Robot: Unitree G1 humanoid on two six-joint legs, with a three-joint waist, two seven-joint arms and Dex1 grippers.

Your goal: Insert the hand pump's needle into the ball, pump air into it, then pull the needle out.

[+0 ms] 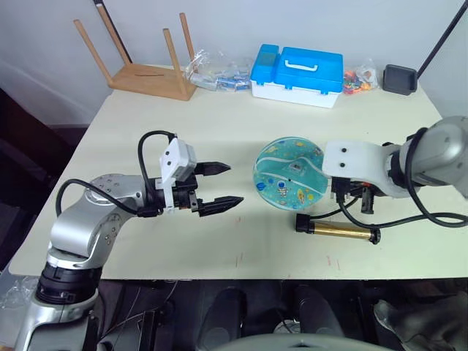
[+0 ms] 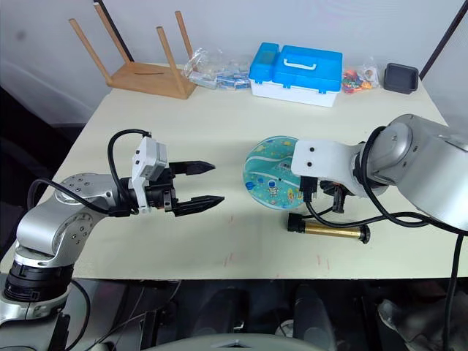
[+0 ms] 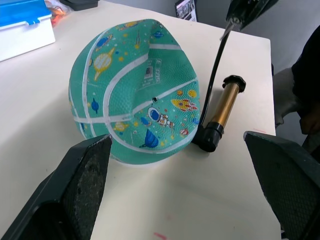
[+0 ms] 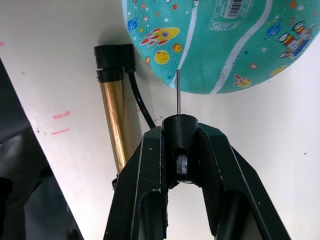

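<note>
The right hand point(image 4: 180, 145) pinches the black fitting of the needle point(image 4: 178, 92) between its two fingers, the thin metal pin pointing at the ball point(image 1: 289, 172) with its tip close to the teal surface; whether it touches cannot be told. The ball, partly deflated and printed with rockets and planets, rests near the middle of the pale worktop point(image 1: 219, 117). Just beside it, on the side nearer the robot, the hand pump point(image 1: 338, 229) lies flat, its black hose point(image 4: 140, 105) curving up to the needle. The left hand point(image 1: 219, 185) hovers to the left of the ball, apart from it, its two black fingers spread wide. At the far edge stand a blue-and-white case point(image 1: 297, 74) and an overturned wooden stool point(image 1: 142, 62).
</note>
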